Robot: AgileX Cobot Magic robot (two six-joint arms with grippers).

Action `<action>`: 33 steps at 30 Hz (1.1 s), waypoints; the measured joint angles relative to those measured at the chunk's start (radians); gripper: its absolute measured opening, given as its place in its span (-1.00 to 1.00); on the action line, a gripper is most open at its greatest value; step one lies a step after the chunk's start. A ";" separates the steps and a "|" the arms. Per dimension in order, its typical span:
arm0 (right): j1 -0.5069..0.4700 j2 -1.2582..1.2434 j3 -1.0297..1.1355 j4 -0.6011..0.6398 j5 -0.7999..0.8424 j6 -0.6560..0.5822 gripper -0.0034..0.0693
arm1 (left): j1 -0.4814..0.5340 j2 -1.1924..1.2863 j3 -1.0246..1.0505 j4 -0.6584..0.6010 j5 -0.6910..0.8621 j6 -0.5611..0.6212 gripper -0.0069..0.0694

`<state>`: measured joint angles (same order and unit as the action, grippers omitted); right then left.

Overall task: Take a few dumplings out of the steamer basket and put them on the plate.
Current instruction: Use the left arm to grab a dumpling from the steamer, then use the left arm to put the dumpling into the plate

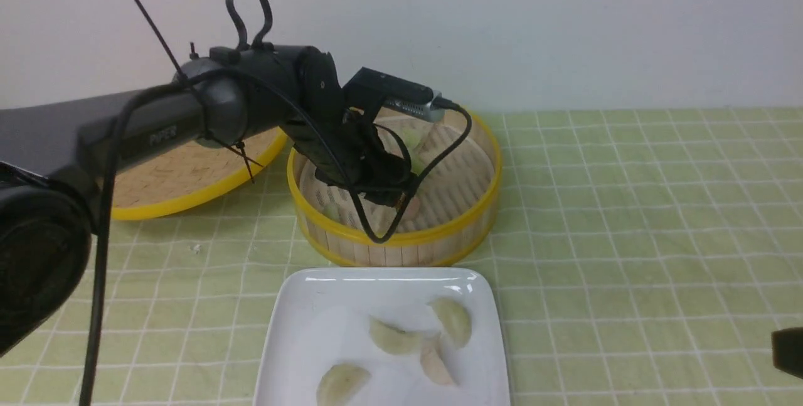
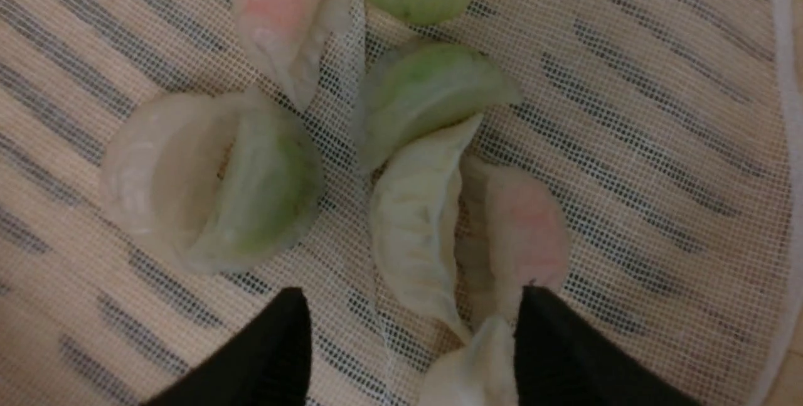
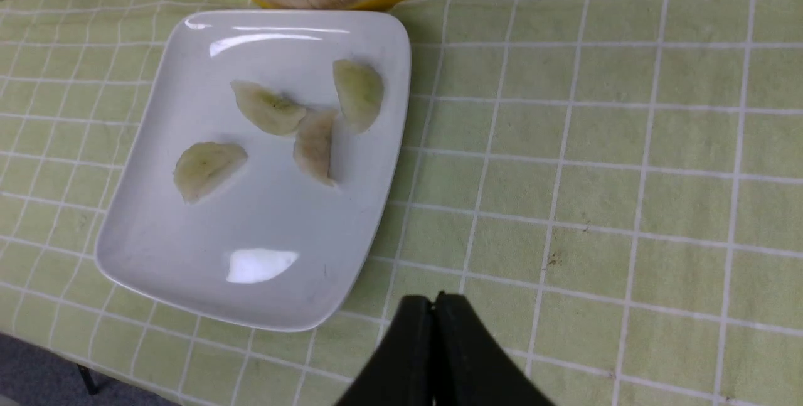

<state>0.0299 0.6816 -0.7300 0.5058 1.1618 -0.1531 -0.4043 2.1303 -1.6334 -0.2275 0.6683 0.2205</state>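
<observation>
Now the left gripper (image 2: 411,331) hangs low inside the basket (image 1: 401,240), fingers wide, a pale dumpling (image 2: 414,230) lying between them and a pink dumpling (image 2: 524,224) touching one finger. To pick well, it should center on one dumpling and close softly, since they crowd together. About eight seem to be in the basket, though the view is cropped. On the plate (image 1: 301,318) lie four. The right gripper (image 3: 434,331), fingers pressed together, waits over the cloth (image 3: 627,174).
</observation>
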 joint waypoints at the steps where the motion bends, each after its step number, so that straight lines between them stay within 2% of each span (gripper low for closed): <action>1: 0.000 0.000 0.000 0.001 0.000 0.000 -0.94 | 0.000 0.009 0.000 -0.003 -0.003 0.000 0.31; 5: 0.000 0.000 0.000 0.003 -0.001 0.000 -0.94 | 0.000 0.030 0.000 -0.006 -0.006 0.000 0.32; 8: 0.000 0.000 0.000 0.004 -0.001 0.000 -0.94 | -0.001 0.033 -0.002 -0.012 -0.003 -0.009 0.06; 12: 0.000 0.000 0.000 0.004 -0.001 0.000 -0.94 | -0.001 0.033 -0.007 -0.019 0.010 -0.019 -0.56; 14: 0.000 0.000 0.000 0.004 -0.001 0.000 -0.94 | -0.001 0.030 -0.016 -0.018 0.029 -0.022 -0.63; 21: 0.000 0.000 0.000 0.004 -0.001 0.000 -0.94 | -0.001 -0.023 -0.092 -0.005 0.170 -0.025 -0.65; 27: 0.000 0.000 0.000 0.004 0.004 0.000 -0.94 | 0.000 -0.166 -0.181 0.006 0.345 -0.023 -0.69; 33: 0.000 0.000 0.000 0.004 0.007 0.000 -0.94 | 0.000 -0.308 -0.180 0.021 0.550 -0.022 -0.70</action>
<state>0.0299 0.6816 -0.7300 0.5100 1.1692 -0.1531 -0.4046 1.8220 -1.8129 -0.2063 1.2180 0.1983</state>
